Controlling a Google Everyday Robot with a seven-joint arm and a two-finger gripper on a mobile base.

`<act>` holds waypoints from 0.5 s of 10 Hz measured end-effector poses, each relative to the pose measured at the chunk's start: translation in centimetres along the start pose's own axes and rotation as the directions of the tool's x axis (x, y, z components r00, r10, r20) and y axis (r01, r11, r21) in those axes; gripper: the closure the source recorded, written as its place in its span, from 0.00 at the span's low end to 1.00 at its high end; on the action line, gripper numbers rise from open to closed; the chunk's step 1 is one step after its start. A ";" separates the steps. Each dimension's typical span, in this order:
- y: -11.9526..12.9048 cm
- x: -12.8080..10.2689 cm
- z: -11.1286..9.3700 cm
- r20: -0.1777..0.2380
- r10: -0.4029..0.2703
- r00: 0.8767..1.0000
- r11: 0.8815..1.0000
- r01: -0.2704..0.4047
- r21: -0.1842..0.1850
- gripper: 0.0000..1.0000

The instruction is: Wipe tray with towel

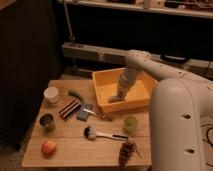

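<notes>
A yellow tray [142,95] stands on the wooden table at the back right. My arm reaches over it from the right. The gripper [115,98] is over the tray near its left front part, above the tray floor. A small greyish lump, which looks like the towel [112,99], lies under the gripper's tip. The arm hides how the towel is held.
On the table [70,152] lie a white cup [51,94], a green vegetable [76,94], a striped pack [70,108], a grey block [83,113], a metal cup [47,121], an apple [48,148], a brush [102,134], a green cup [130,123] and a dark cluster [126,150].
</notes>
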 end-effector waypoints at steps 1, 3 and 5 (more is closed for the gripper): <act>-1.3 -0.6 -0.6 0.019 0.031 0.999 1.000 -0.031 0.001 1.00; -3.7 -3.3 -2.0 0.067 0.103 0.992 0.995 -0.103 0.000 1.00; -4.7 -6.0 -2.5 0.092 0.141 0.986 0.990 -0.142 0.008 1.00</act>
